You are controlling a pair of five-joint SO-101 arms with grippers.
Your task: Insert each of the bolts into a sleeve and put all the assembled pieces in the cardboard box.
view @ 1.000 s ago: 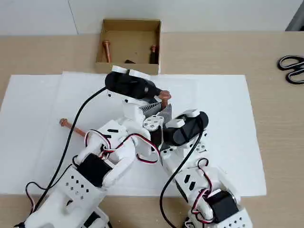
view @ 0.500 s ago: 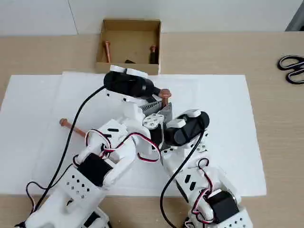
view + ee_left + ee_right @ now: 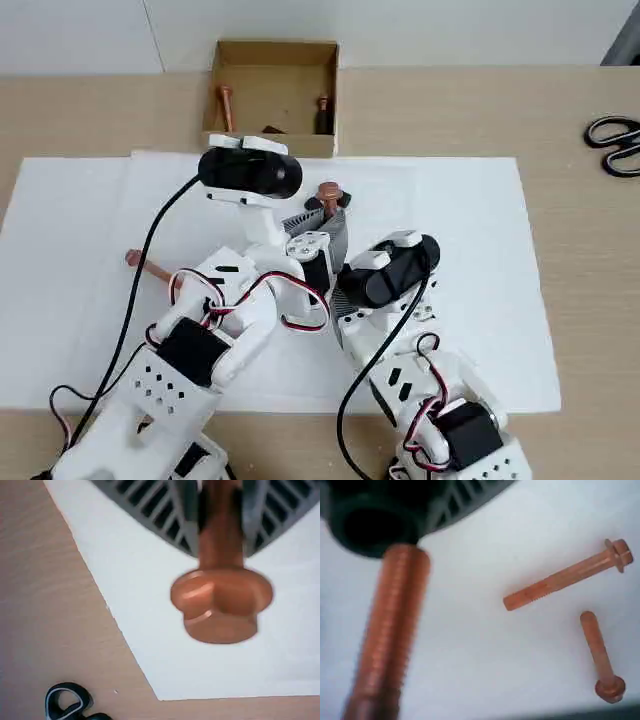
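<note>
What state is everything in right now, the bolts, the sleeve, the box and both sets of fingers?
Sleeve: empty, gripped by the right fingers.
Held bolt: clamped in the left fingers, tip at the sleeve's mouth, not inserted.
Loose bolts: two, lying flat on the paper, without sleeves.
Cardboard box: open-topped, pieces already inside.
Scissors: lying flat on the table.

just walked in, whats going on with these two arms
The left gripper holds a copper-coloured hex-head bolt and the right gripper holds a black tubular sleeve; the bolt's threaded tip sits at the sleeve's mouth, not clearly inside. Two more copper bolts lie loose on the white paper sheet. The open cardboard box already holds a sleeved bolt.
</note>
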